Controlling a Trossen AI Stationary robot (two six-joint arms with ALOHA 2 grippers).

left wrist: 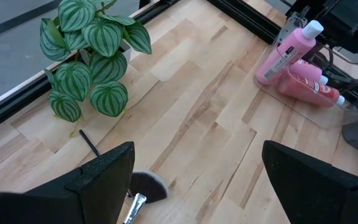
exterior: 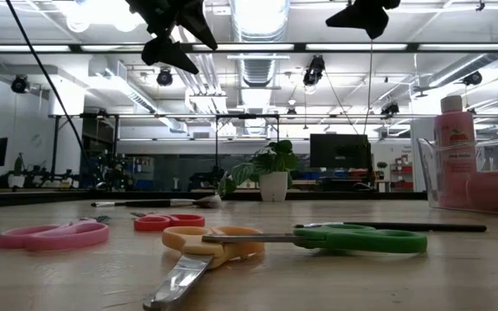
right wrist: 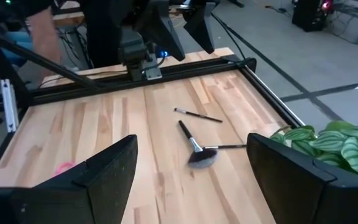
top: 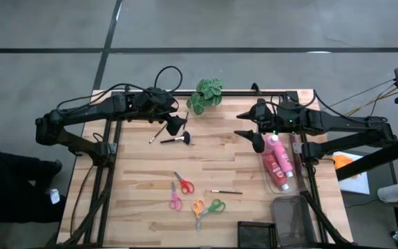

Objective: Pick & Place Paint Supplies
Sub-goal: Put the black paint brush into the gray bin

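A pale wooden surface (top: 144,207) carried everything, with two dark arms reaching in from its left and right edges. The left gripper (top: 177,126) hung above the surface near the far edge, its fingers (left wrist: 98,180) spread apart and holding nothing. The right gripper (top: 253,135) hovered near the right edge, its fingers (right wrist: 104,171) also spread apart and empty. A green leafy plant (top: 205,95) in a white pot stood at the middle of the far edge. A clear tray (top: 269,181) along the right edge held the pink bottles (top: 280,158) with white caps, one upright and the others lying down. Just beside the left gripper lay a fan brush (top: 177,140) and a thin brush (top: 158,133). Another thin brush (top: 226,192) lay toward the near edge, beside four pairs of scissors: red (top: 183,184), pink (top: 175,200), orange (top: 197,207) and green (top: 213,206).
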